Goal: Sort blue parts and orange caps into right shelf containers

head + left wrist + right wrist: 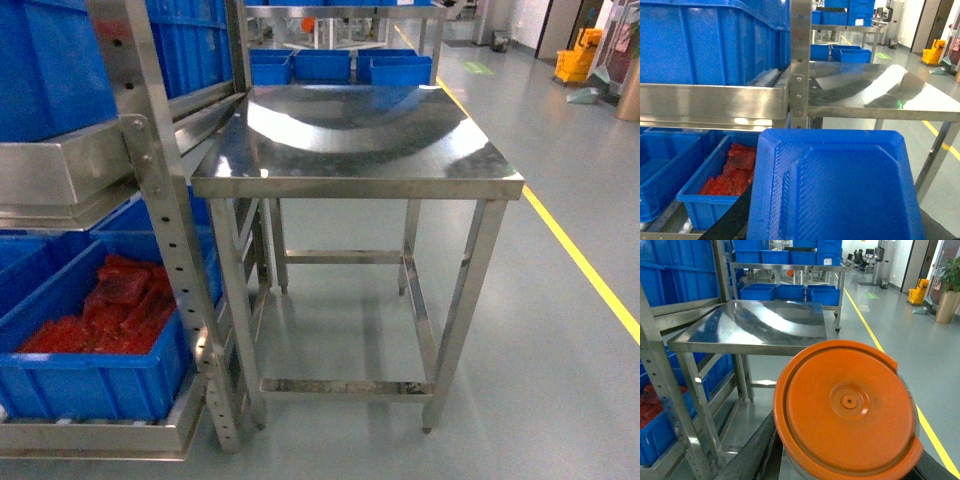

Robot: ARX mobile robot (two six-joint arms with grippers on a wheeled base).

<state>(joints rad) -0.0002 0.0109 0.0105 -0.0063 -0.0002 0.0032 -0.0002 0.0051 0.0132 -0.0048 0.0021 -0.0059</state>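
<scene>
A square blue plastic tray-shaped part (832, 187) fills the left wrist view and a round orange plastic cap (847, 407) fills the right one; each is held in its claw. A bright blue ribbed crate (95, 385) of red pieces (110, 310) sits on the steel shelf rack (165, 215) beside the bare steel surface (355, 140).
</scene>
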